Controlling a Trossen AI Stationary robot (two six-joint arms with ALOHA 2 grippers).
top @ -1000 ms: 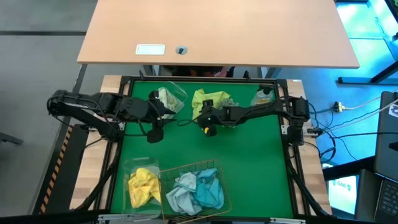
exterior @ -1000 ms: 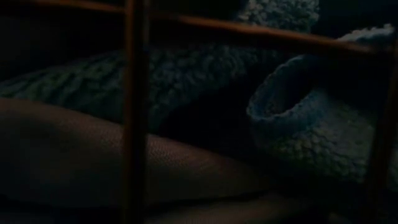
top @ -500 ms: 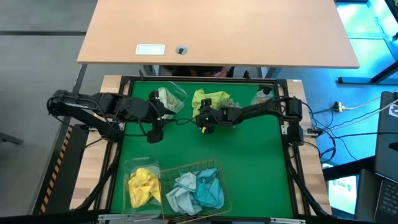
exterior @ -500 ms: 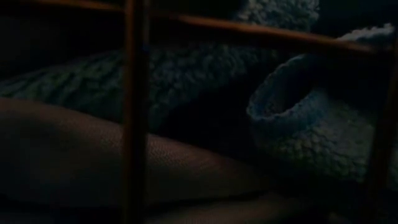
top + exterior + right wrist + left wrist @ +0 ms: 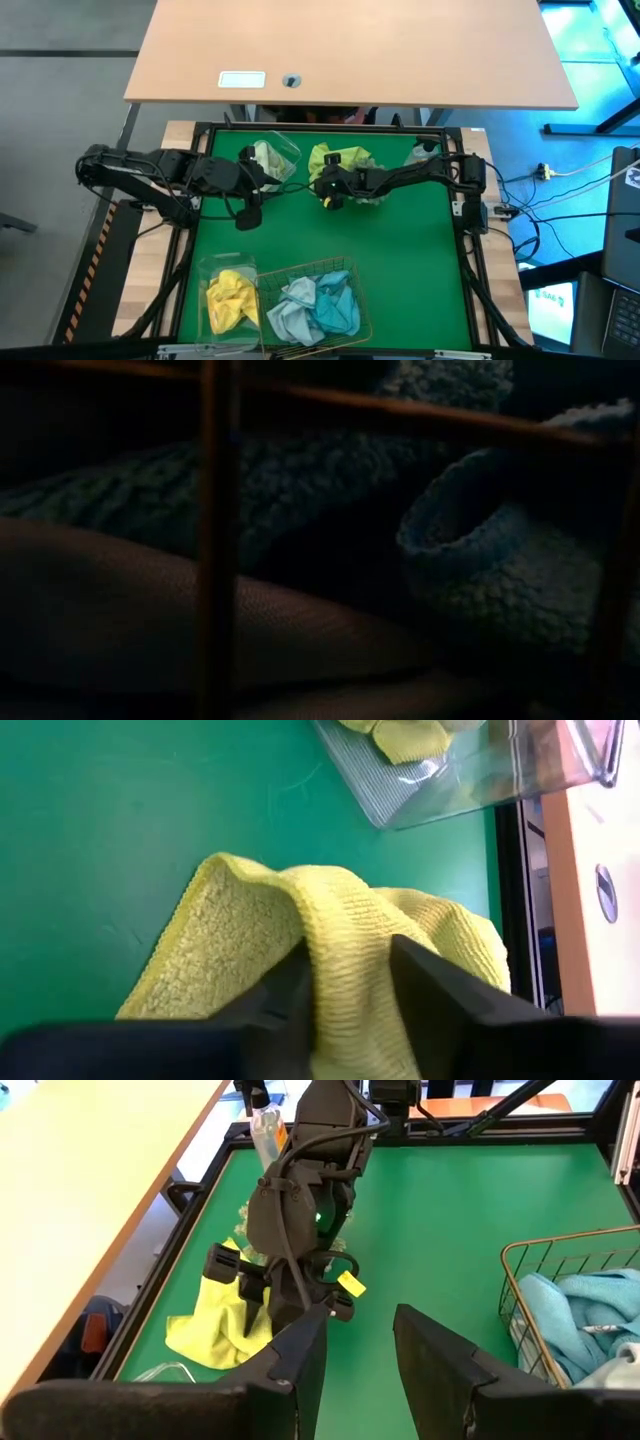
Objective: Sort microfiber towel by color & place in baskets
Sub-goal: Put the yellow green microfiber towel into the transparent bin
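1. Since a second ago the right gripper [image 5: 328, 190] has slid a little further toward the far edge of the green felt-like table mat [image 5: 400, 260] and onto the bright yellow, nubby microfiber towel [image 5: 335, 160]; its dark fingers [image 5: 425, 990], wide apart then, have come in on a raised fold of the cloth.
2. In the right wrist view that fold [image 5: 340, 935] stands ribbed and looped between the two fingers, which pinch it from both sides.
3. The left gripper [image 5: 358, 1342] has not moved; it hovers over bare mat at the left, its flat dark fingers apart with nothing between them.
4. The towel lies crumpled near the far edge, just beside a clear, ridged plastic tub [image 5: 272, 158] tipped on its side with a pale yellow-green cloth [image 5: 266, 155] in it.
5. At the near edge a second clear plastic tub [image 5: 205, 275] holds a bunched bright yellow cloth [image 5: 232, 298]; touching it, a gold wire-mesh rectangular basket [image 5: 365, 322] holds rumpled light-blue and teal cloths [image 5: 318, 305].
6. A small clear bottle [image 5: 422, 154] stands at the far right corner.
7. The low view is very dark; it seems to show basket wires [image 5: 212, 530] with knobbly cloth behind them, though little is certain there.
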